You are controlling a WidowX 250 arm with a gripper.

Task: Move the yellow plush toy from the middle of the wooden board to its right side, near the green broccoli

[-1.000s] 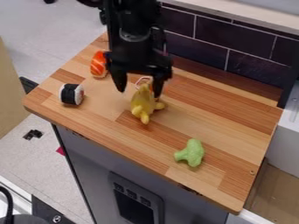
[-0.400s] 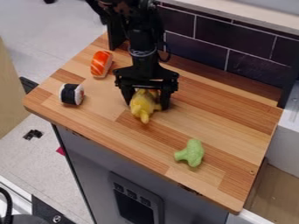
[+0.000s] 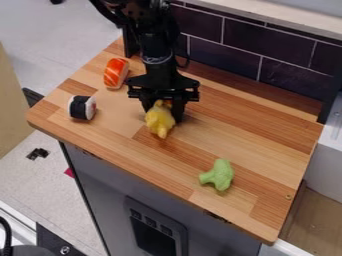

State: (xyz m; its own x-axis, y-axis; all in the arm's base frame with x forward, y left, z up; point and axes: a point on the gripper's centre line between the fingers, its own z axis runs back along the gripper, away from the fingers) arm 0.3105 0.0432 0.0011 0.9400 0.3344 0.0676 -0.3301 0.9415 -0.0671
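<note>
Black two-finger gripper (image 3: 163,113) seems to have that lumpy yellow, soft-looking toy (image 3: 159,121) pinched near one end, so it could swivel loose.

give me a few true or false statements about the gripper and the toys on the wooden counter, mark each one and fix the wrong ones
1. The yellow toy is between the fingers of the gripper. True.
2. The toy salmon nigiri and the toy sushi roll lie apart on the wooden countertop. True.
3. The toy sushi roll has a bright green band. False: its band is black.
4. The green toy broccoli lies apart from the gripper. True.
5. The toy salmon nigiri is touching the green toy broccoli. False: they lie well apart, with the yellow toy in the area between them.
</note>
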